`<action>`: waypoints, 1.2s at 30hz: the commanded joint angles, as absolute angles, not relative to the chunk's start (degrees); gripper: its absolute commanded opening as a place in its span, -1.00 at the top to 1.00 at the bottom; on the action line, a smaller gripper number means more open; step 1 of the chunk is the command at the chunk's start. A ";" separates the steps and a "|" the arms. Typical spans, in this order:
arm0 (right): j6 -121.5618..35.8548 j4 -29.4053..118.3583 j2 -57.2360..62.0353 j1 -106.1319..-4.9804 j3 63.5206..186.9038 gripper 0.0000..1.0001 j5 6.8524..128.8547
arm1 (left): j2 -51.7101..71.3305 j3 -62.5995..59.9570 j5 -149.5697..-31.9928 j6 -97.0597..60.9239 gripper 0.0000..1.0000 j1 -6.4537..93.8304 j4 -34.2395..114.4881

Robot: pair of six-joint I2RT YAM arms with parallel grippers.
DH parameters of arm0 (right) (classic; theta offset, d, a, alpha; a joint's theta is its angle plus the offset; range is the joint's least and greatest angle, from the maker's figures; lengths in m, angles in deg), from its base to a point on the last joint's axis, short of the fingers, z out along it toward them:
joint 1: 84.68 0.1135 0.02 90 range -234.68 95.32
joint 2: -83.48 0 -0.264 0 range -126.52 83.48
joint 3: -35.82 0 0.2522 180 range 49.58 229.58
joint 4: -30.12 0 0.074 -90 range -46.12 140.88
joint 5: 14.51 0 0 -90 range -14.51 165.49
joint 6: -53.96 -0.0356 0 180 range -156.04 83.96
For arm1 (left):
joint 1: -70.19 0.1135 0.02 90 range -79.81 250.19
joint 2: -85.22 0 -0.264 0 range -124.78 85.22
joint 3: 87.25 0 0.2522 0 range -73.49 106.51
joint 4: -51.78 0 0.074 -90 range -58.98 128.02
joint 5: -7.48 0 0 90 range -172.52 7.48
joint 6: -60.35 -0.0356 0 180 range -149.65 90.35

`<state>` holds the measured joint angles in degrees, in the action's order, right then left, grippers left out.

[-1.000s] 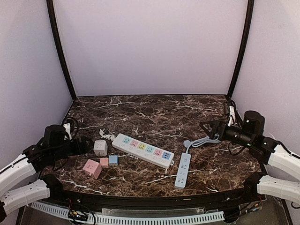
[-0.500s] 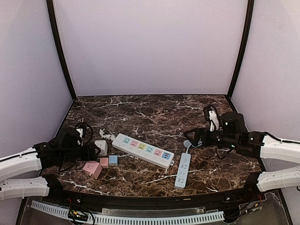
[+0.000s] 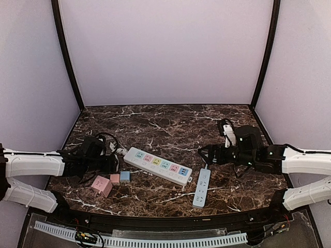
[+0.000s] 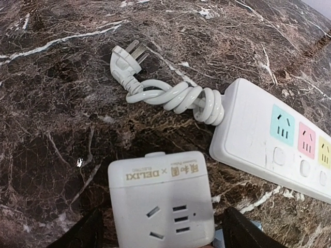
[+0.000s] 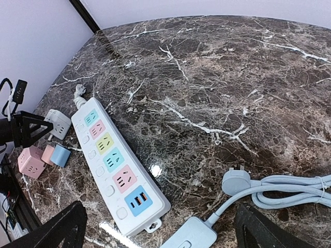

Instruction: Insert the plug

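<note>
Risking a skid or twist of the pale blue plug point(image 5: 235, 182) if pinched off-centre by the right gripper point(image 5: 159, 207), spread fully and empty just short of it. Could also snag the coiled blue cable point(image 5: 289, 188) and drag the blue power strip point(image 5: 189, 235). Lies flat on the marble table point(image 5: 217, 67), right of the white power strip point(image 5: 111, 160), long axis roughly along that gripper's reach, prongs aimed away, toward the table's back. As for the left gripper point(image 4: 161, 232): open, straddling the white cube socket point(image 4: 160, 201) with no visible contact; may shove it on closing.
</note>
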<state>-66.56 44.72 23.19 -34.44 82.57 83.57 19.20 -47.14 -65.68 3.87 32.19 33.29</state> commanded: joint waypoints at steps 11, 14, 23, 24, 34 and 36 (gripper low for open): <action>-66.76 44.12 22.02 -32.78 84.24 -0.97 85.75 | 10.51 -42.09 -62.55 0.71 0.09 31.41 37.82; -66.63 42.59 21.55 -32.61 84.89 -0.97 84.73 | 12.85 -40.96 -63.22 -1.43 0.25 31.21 36.91; -66.32 39.02 20.16 -32.35 87.82 -0.97 75.84 | 22.94 -39.27 -73.93 -13.87 0.30 30.82 36.36; -66.40 38.71 20.07 -32.31 88.08 -0.97 73.78 | 23.41 -39.29 -74.84 -15.42 0.30 30.82 37.36; -60.24 28.16 20.17 -32.30 85.30 -0.97 57.88 | 23.04 -40.09 -101.69 -18.78 0.30 30.64 53.50; -58.01 24.40 20.20 -32.30 83.87 -0.97 54.39 | 21.91 -39.18 -106.08 -18.24 0.30 30.68 55.31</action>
<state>-63.15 33.66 20.19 -32.83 86.51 64.12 23.42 -40.72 -92.74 -17.24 30.94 48.41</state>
